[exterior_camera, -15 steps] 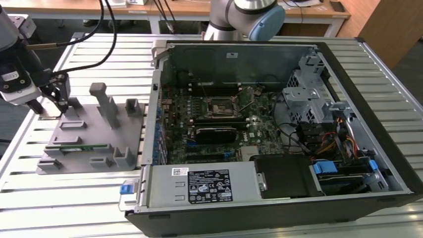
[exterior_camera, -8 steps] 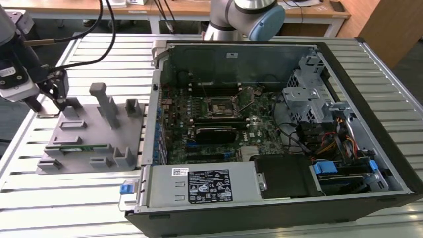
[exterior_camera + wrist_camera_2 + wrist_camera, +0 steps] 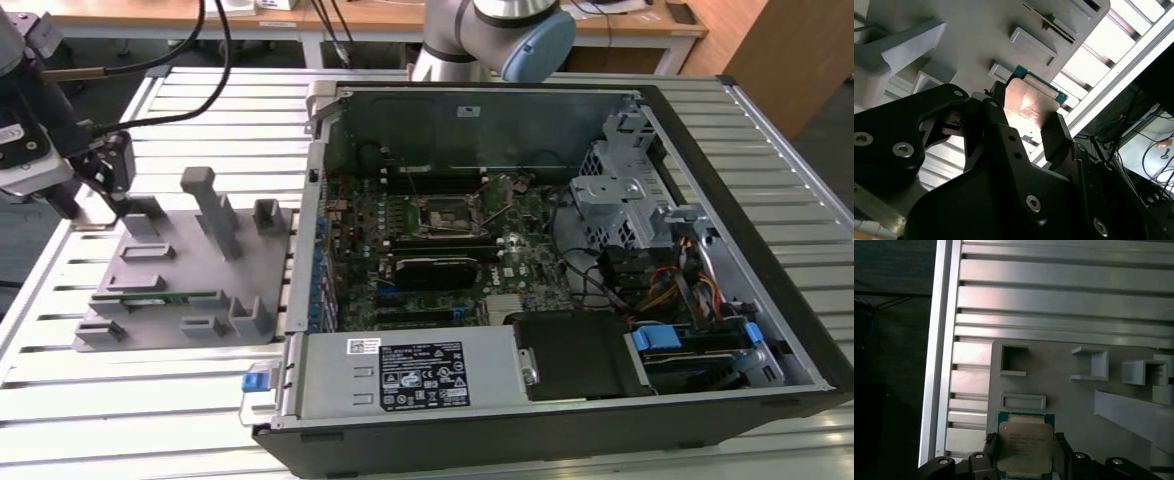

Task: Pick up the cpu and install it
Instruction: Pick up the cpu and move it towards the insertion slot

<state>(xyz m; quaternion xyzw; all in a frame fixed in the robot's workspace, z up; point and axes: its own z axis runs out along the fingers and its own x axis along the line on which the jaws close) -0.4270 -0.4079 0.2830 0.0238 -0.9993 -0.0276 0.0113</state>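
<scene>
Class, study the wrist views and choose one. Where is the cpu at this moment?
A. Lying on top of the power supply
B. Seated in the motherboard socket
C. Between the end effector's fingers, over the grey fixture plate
C: in the first wrist view the end effector is closed on two opposite edges of the cpu, with the grey fixture plate directly behind it.

Cpu [image 3: 1024, 445]: silver-topped square, green rim, at grey tray [image 3: 1079, 405] edge.

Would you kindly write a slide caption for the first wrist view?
Tool closed on the cpu from both sides at the edge of the grey holder tray, slatted metal table beyond.
</scene>
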